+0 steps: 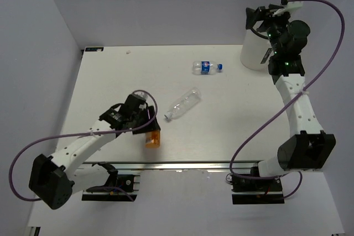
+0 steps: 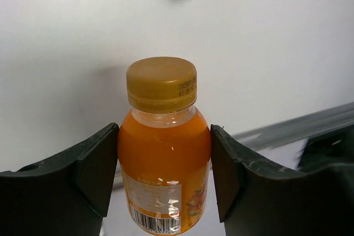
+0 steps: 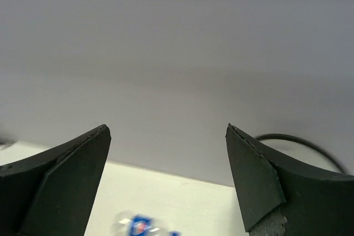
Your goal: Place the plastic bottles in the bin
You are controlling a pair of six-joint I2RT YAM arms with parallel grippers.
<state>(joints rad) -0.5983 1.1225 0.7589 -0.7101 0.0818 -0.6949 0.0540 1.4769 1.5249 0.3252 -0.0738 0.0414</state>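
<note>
White counter (image 1: 110, 75) bounded by pale grey walls (image 1: 166, 4), left end effector (image 2: 164, 136) clamped on orange bottle (image 2: 164, 164), right end effector (image 3: 167, 131) spread wide.

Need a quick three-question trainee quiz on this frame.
1. True or false: the left tool is closed on the orange bottle.
2. How many bottles lie loose on the table?
3. The right tool is: A shut on a bottle; B open and empty; C out of view.
Key: 1 true. 2 two: the blue-labelled bottle and the unlabelled bottle. 3 B.
</note>
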